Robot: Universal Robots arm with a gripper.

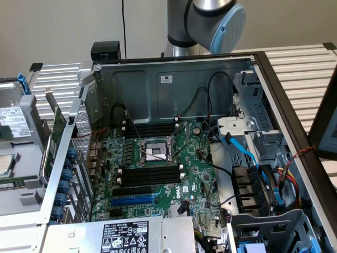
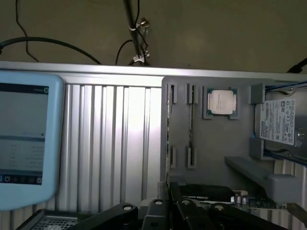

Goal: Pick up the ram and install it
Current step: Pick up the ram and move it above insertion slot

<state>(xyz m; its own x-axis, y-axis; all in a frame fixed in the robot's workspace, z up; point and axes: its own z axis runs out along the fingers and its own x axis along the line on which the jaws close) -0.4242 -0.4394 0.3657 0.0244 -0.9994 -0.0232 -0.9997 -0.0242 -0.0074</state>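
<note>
- Gripper looked pressed together, near the tray edge.
- I saw the ram on edge in the tray's clips, beside the CPU.
- Case sat open on the desk.

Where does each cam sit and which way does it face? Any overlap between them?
Exterior view: off the arm, raised, looking down into the open PC case at the motherboard; an arm joint shows behind the case.
Wrist view: on the wrist, facing the slatted table and a grey parts tray; the end effector shows as black links.
Shared: the tray's CPU and hard drive.
</note>
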